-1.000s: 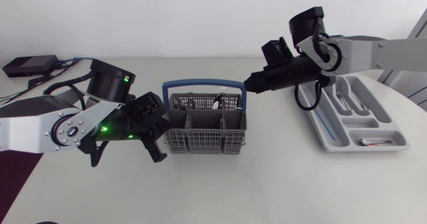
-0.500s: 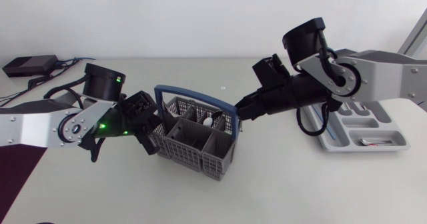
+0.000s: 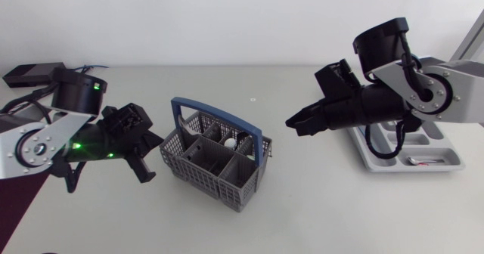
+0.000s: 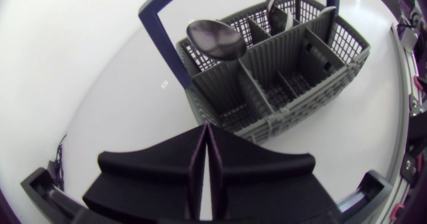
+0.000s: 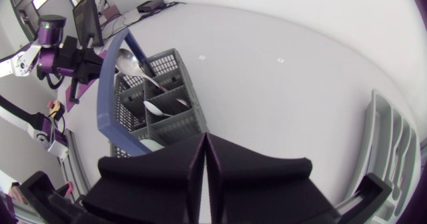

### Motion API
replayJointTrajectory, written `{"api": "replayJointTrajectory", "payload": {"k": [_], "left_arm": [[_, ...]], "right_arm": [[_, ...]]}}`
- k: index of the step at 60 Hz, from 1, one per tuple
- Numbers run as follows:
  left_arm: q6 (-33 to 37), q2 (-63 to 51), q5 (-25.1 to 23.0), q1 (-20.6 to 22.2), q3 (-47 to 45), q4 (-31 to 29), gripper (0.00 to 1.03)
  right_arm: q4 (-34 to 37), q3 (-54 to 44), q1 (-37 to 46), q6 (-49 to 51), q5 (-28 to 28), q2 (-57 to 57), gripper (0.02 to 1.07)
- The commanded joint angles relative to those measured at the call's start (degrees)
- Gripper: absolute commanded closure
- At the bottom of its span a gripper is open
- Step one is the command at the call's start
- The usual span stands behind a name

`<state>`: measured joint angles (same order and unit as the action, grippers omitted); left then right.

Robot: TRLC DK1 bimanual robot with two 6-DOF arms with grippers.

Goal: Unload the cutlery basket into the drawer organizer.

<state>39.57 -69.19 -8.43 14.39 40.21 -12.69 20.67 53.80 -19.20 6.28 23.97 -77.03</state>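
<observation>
- So, the cutlery basket (image 3: 215, 163) sits skewed in the centre of the head view, with a spoon (image 4: 217, 39) inside.
- Left gripper (image 4: 207, 132) is clenched empty, left of it.
- Right gripper (image 3: 293, 123) is clenched empty too, right of centre.

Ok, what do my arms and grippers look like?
Silver-grey links with round black joints. The left arm shows green lights; black cables loop by the right arm. The left gripper and right gripper are matte black, each with two broad wedge-shaped fingers.

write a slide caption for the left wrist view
Left claw, shut and empty, faces the grey cutlery basket, where a spoon stands in a compartment near the blue handle.
</observation>
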Motion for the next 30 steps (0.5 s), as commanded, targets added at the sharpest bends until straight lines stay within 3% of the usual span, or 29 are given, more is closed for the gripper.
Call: {"api": "replayJointTrajectory", "payload": {"k": [1,20,30], "left_arm": [[2.00,4.76,-1.51,-1.12,-2.94,-2.43,1.00],[3.14,7.05,-2.21,-1.82,-6.90,-3.84,1.00],[2.26,1.16,-2.21,-0.77,-6.98,0.73,1.00]], "right_arm": [[-1.24,-1.59,0.83,1.01,-0.59,-2.86,1.01],[-5.64,2.27,1.36,0.57,-1.73,-14.64,1.01],[-5.64,5.09,-0.05,-0.31,-1.55,-18.59,1.01]]}}
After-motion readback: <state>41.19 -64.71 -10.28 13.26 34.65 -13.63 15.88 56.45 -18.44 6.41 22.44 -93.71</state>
